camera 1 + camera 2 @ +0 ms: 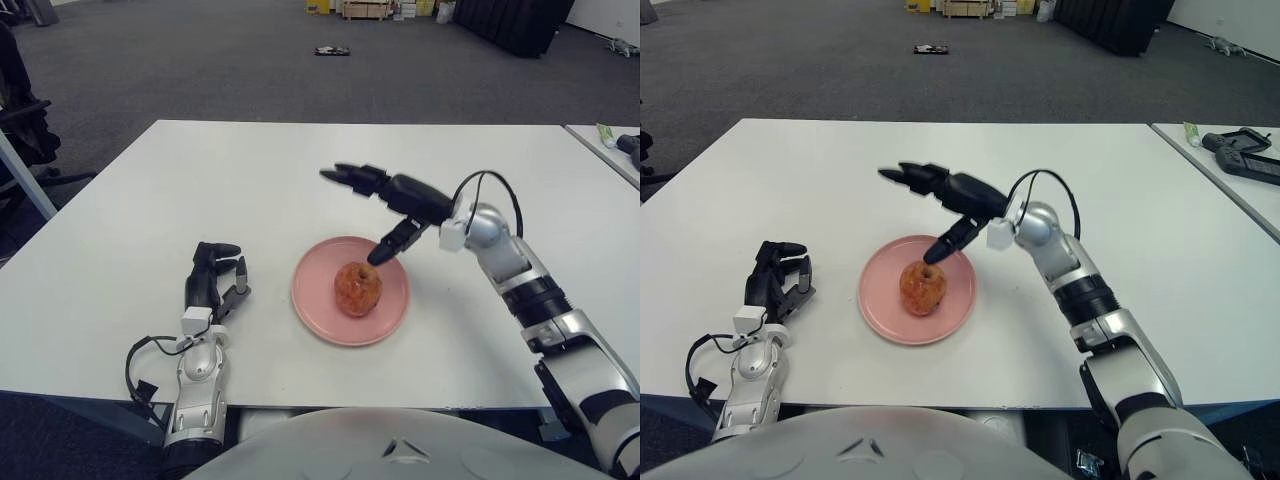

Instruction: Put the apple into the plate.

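Note:
A red-yellow apple [358,289] stands upright in the middle of the pink plate [316,310] on the white table. My right hand [365,212] hovers above the plate's far edge, raised clear of the apple, with its fingers spread and nothing in them. Its thumb points down toward the apple without touching it. My left hand [214,278] shows to the left of the plate, idle, fingers loosely curled.
The white table [250,180] stretches wide behind and to both sides of the plate. A second table with a green item [606,134] and dark devices [1240,155] stands at the far right. A dark chair [25,130] is at the far left.

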